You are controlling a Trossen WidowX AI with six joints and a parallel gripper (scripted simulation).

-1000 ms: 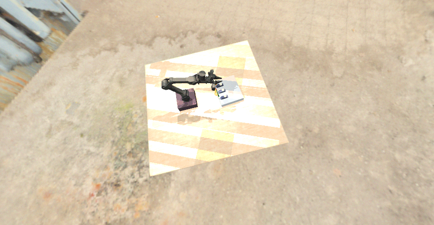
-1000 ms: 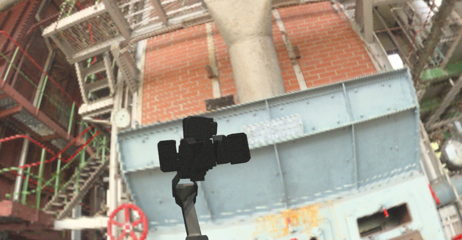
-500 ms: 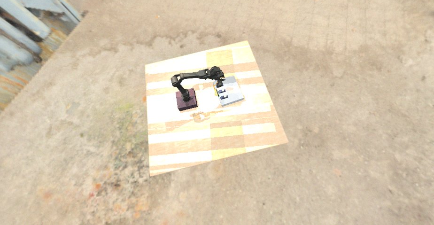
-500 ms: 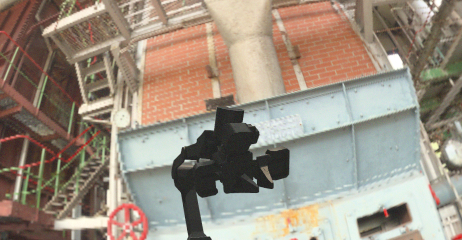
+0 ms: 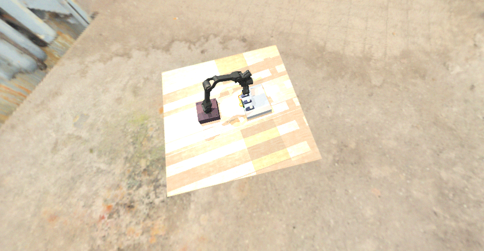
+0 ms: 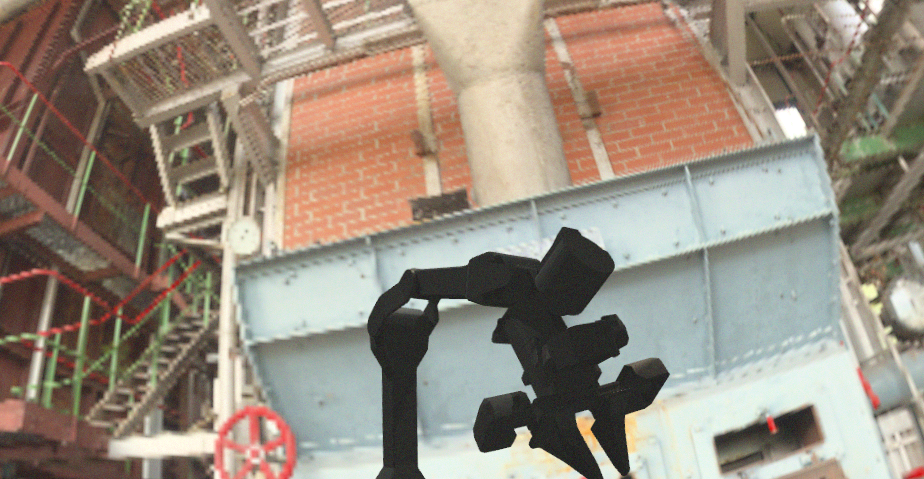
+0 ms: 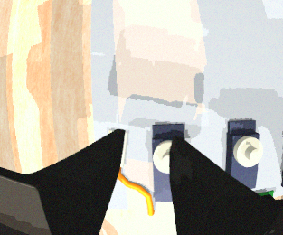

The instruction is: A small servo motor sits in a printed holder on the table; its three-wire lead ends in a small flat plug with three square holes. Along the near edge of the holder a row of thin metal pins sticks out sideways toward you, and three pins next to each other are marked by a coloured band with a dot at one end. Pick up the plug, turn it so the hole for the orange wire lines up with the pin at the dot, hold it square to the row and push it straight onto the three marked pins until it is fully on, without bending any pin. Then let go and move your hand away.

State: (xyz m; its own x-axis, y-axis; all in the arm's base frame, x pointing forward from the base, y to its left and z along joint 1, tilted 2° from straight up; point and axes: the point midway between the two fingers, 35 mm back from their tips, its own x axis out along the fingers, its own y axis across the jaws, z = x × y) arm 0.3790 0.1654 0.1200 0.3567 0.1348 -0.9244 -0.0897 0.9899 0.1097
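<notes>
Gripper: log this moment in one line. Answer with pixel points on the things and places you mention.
gripper [image 5: 244,95] [image 6: 612,473] [image 7: 147,140]: open, pointing down | below: grey holder [image 5: 260,101] [image 7: 242,105] | orange wire [image 5: 239,101] [image 7: 136,186]: visible | plug: cannot tell

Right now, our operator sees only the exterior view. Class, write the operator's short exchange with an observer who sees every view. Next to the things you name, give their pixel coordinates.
Operator: I see the arm but no table. Where's the holder?
Observer: Top view puts the holder [image 5: 262,100] [image 7: 242,59] beside the arm's base [image 5: 215,115], not touching it.
Operator: What shows between the jaws?
Observer: In the wrist view, an orange wire [image 5: 239,101] [image 7: 140,188] curves through the gap; I can't tell how far below the tips.
</notes>
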